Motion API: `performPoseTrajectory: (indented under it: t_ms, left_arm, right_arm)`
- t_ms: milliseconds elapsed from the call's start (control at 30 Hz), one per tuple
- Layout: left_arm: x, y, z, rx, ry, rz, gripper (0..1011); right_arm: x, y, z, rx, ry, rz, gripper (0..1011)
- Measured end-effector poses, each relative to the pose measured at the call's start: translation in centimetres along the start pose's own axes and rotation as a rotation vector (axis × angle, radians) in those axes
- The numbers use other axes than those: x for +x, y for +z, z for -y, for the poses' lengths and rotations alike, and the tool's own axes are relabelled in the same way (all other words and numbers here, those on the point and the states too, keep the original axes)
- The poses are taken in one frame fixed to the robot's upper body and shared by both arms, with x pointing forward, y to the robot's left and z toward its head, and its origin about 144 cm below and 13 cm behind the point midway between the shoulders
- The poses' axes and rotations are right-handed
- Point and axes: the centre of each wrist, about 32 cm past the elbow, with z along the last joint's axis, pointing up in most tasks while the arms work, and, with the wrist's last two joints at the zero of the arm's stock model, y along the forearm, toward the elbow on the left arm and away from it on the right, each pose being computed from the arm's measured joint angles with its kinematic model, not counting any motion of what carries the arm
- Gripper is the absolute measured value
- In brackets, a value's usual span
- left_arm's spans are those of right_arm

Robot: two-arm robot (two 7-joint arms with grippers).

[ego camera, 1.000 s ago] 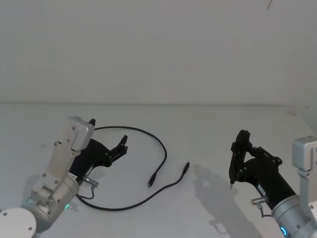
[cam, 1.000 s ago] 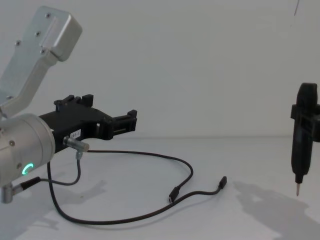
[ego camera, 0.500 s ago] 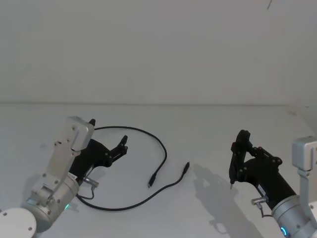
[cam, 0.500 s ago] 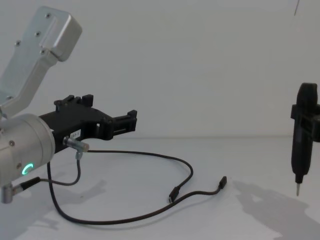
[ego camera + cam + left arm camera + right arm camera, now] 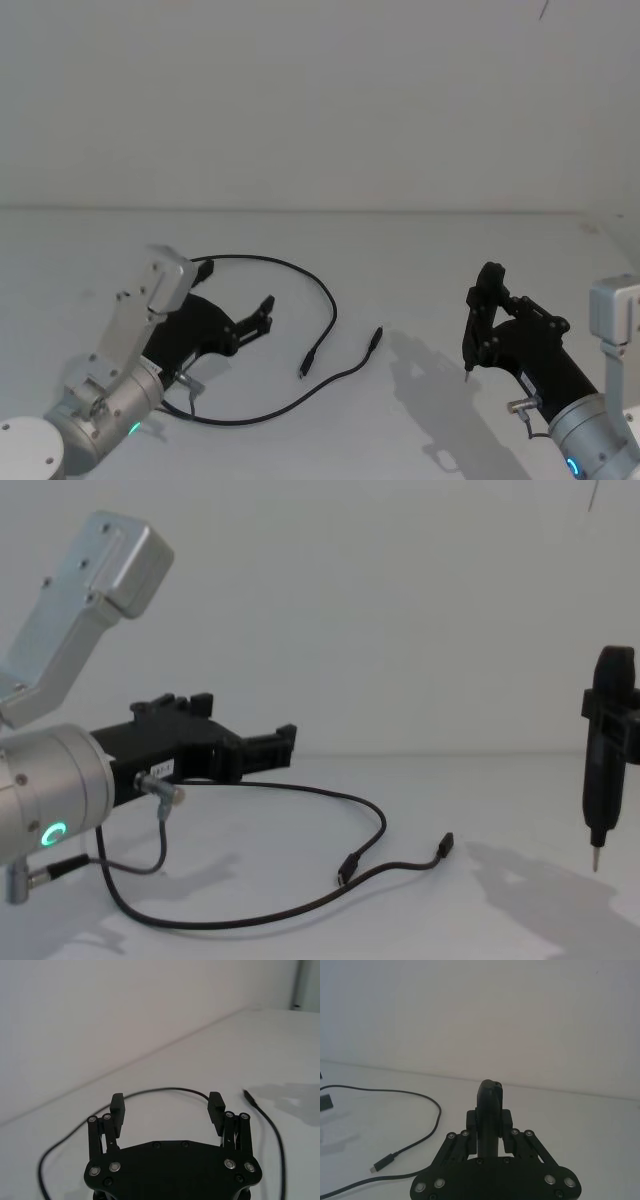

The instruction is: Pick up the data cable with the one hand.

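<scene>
Data cable (image 5: 331,300) lies in loose loops on the white bench (image 5: 430,250) with both plugs flat on the surface, so by my judgement none of the pick-up is done yet. The left end effector (image 5: 237,286) hovers just above the left part of the loop, its jaws spread wide and empty, which leaves the descent, the closing and the lift to do. The right end effector (image 5: 489,275) is parked well off to the right, closed on a slim dark object.

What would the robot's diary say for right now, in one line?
left tool: open, above cable, no grip | cable: lying on table | right tool: shut on a slim dark object, parked right
</scene>
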Motion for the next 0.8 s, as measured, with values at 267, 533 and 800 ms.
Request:
performPoseTrajectory:
  t_ms: [267, 533, 800]
  left_arm:
    - [0.3, -0.6, -0.5, 0.054, -0.106, -0.049, 1001]
    - [0.7, -1.4, -1.2, 0.131, -0.227, -0.108, 1001]
    - [1.1, -2.1, -1.5, 0.214, -0.354, -0.157, 1001]
  right_arm:
    - [0.0, 0.0, 0.0, 0.000, 0.000, 0.000, 279]
    - [0.0, 0.0, 0.0, 0.000, 0.000, 0.000, 279]
    - [0.0, 0.0, 0.0, 0.000, 0.000, 0.000, 279]
